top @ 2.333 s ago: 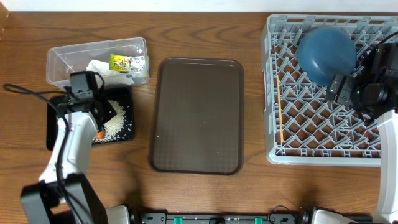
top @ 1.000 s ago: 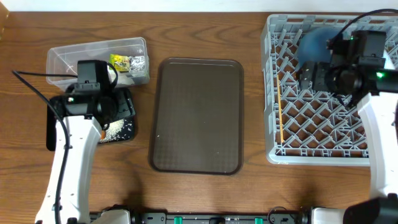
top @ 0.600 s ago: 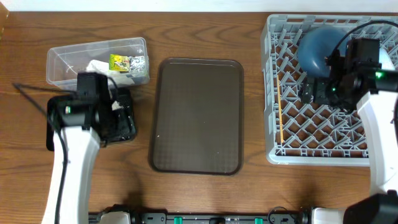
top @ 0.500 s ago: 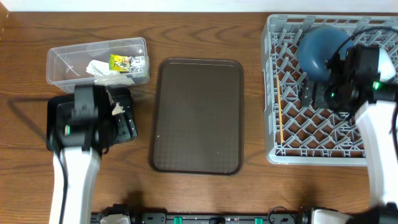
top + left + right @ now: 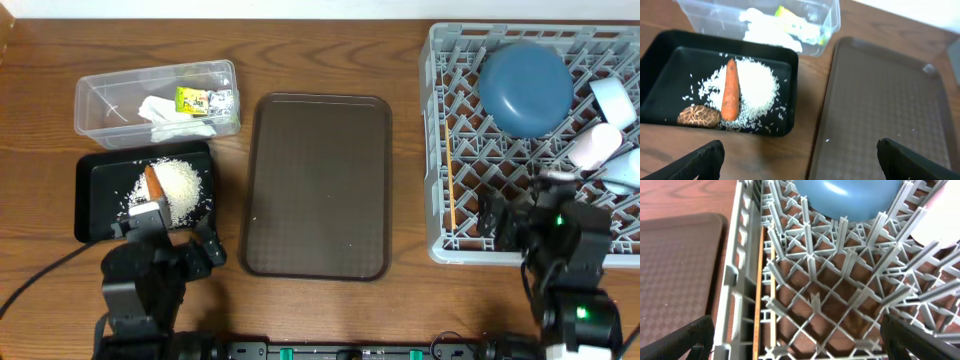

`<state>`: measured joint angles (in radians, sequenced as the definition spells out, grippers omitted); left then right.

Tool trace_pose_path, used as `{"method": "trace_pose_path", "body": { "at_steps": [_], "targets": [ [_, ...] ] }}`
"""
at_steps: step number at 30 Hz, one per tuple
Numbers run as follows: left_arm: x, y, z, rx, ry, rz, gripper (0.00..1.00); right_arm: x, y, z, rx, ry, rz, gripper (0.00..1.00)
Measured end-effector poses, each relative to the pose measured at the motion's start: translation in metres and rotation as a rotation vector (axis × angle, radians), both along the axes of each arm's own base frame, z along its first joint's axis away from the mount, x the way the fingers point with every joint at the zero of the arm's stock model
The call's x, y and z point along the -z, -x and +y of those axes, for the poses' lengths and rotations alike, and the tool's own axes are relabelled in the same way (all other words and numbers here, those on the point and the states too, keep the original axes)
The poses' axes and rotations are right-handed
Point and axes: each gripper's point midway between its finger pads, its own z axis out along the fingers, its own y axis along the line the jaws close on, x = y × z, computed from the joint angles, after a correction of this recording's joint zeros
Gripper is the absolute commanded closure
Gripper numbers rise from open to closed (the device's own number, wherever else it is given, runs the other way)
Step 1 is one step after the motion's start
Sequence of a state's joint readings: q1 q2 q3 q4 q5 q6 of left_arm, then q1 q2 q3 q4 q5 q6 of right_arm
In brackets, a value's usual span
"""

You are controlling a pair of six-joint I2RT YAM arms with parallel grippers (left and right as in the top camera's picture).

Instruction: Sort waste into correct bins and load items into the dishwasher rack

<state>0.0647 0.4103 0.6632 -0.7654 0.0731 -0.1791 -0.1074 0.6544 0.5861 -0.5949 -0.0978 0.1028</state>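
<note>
Both sets of jaws are standing wide apart, empty: left gripper (image 5: 802, 161) beside the black tray (image 5: 665, 70), right gripper (image 5: 800, 337) by the grey rack (image 5: 737, 280). Carrot stick (image 5: 730, 97) is lying on rice (image 5: 760, 87) in that tray, likely light, stiff; pinch mid-length.

1. No word, number, brand or sign can be read in any of the three views.
2. The only printed thing is the yellow-green and silver wrapper (image 5: 205, 99) lying in the clear tub (image 5: 100, 95). From overhead it shows a few dark marks on its yellow-green face, too small to make out.
3. The left wrist view shows the same wrapper (image 5: 795, 27) only as a blur.
</note>
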Motion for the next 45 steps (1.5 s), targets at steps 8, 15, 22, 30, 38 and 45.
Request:
{"method": "trace_pose_path", "body": {
  "at_steps": [8, 15, 22, 30, 38, 45],
  "targets": [
    [-0.002, 0.001, 0.0, 0.0, -0.001, -0.011, 0.02, 0.021, 0.027, 0.003, 0.0, -0.012, 0.11, 0.01],
    [-0.002, 0.001, 0.0, 0.0, -0.001, -0.01, 0.02, 0.036, 0.042, 0.005, 0.001, -0.022, 0.195, 0.01],
    [-0.002, 0.001, 0.0, 0.0, -0.001, -0.01, 0.02, 0.04, 0.047, 0.005, 0.001, -0.024, 0.221, 0.01],
    [-0.001, 0.001, 0.0, 0.0, -0.001, -0.009, 0.02, 0.001, 0.026, 0.01, -0.035, 0.006, -0.052, 0.01],
    [0.0, 0.001, 0.0, 0.0, 0.0, -0.002, 0.02, -0.013, 0.009, 0.02, -0.081, 0.042, -0.449, 0.01],
    [0.001, 0.001, 0.0, 0.0, 0.0, 0.0, 0.02, -0.006, 0.006, 0.023, -0.108, 0.098, -0.639, 0.01]
  ]
}}
